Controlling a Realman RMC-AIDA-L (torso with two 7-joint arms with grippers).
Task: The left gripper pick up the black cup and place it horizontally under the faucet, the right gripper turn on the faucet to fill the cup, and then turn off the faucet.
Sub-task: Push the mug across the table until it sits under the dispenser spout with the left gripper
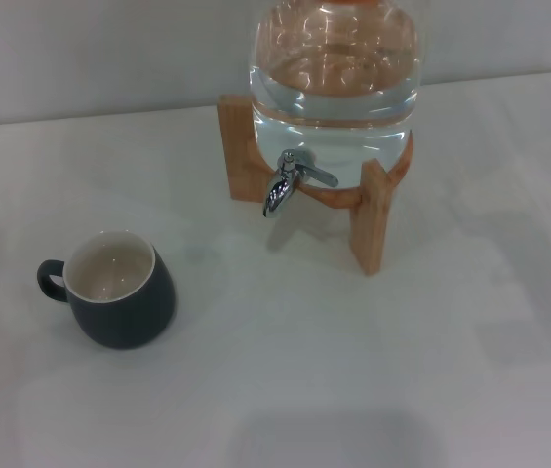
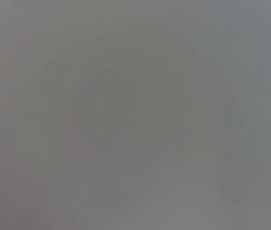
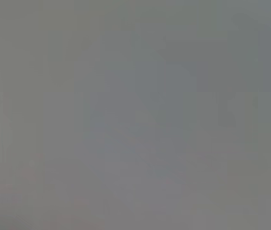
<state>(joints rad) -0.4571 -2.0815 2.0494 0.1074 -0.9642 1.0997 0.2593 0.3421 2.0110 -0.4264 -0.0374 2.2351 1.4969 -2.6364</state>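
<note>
The black cup [image 1: 119, 290] stands upright on the white table at the left, cream inside showing, its loop handle pointing left. The chrome faucet [image 1: 290, 181] juts from a clear glass jar [image 1: 335, 78] holding water, spout pointing down, lever sticking out to the right. The cup is well to the left of and nearer than the spout, with nothing under the spout. Neither gripper shows in the head view. Both wrist views show only a plain grey blur.
The jar rests on a wooden stand [image 1: 368, 210] with legs at the back centre of the white table [image 1: 353, 370]. A grey wall runs behind the table.
</note>
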